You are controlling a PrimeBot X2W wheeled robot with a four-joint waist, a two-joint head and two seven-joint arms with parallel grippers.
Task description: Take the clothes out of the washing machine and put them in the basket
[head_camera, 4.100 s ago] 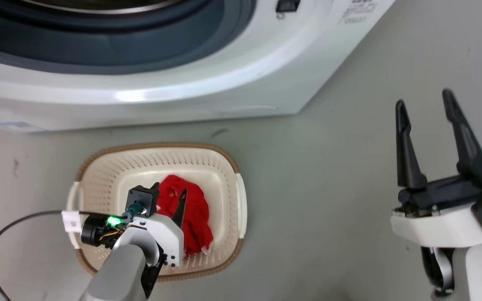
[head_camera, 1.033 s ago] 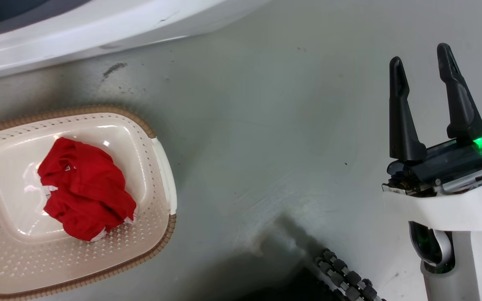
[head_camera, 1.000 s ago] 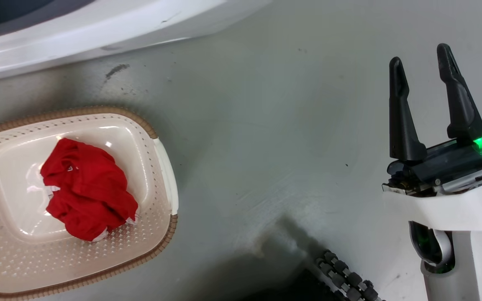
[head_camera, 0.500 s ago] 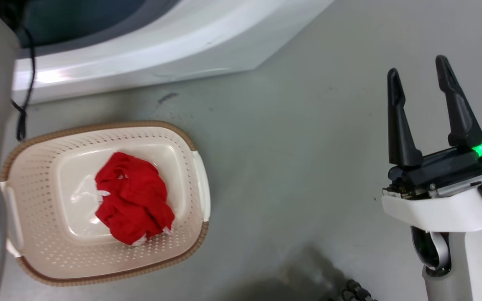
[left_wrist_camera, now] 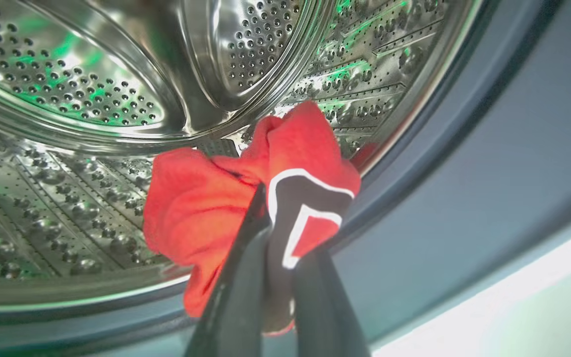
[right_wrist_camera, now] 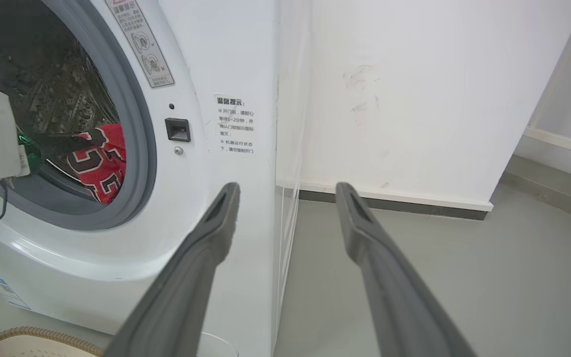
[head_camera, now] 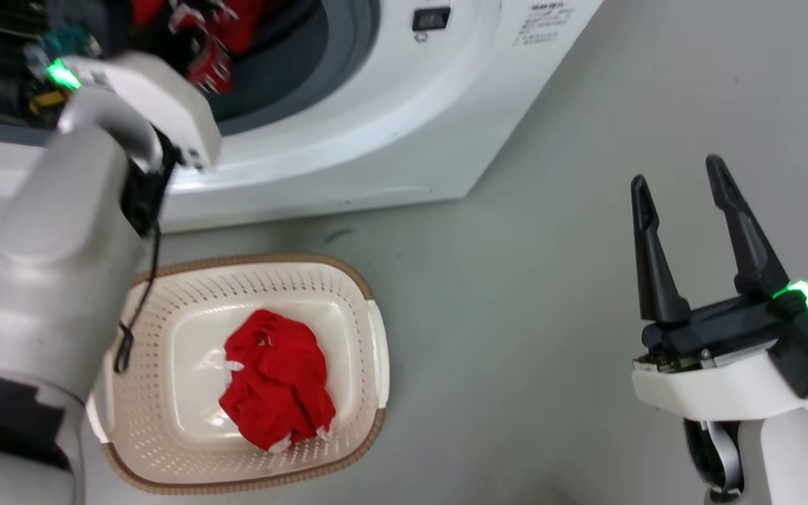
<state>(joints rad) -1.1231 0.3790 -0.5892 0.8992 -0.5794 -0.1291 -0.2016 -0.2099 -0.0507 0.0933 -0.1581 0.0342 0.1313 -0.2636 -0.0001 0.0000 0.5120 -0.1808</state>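
The basket [head_camera: 374, 351] stands on the floor just before the washing machine [head_camera: 390, 126]; it contains one crumpled red garment [head_camera: 276, 389], lying right of centre on its bottom. At the mouth of the steel drum [left_wrist_camera: 67, 89] sits the lettered garment [left_wrist_camera: 201, 208] — red, with black-and-white outlines; the left gripper [left_wrist_camera: 279, 233] is clamped on its fold. The right gripper [head_camera: 677, 174] hangs over bare floor — fingers spread wide, holding nothing.

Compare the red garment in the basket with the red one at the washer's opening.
The basket garment lies crumpled and free in the basket; the drum garment is pinched in the left tool at the mouth of the drum. The drum garment shows black, white-edged lettering; the basket garment shows just small white bits. Both are red fabric.
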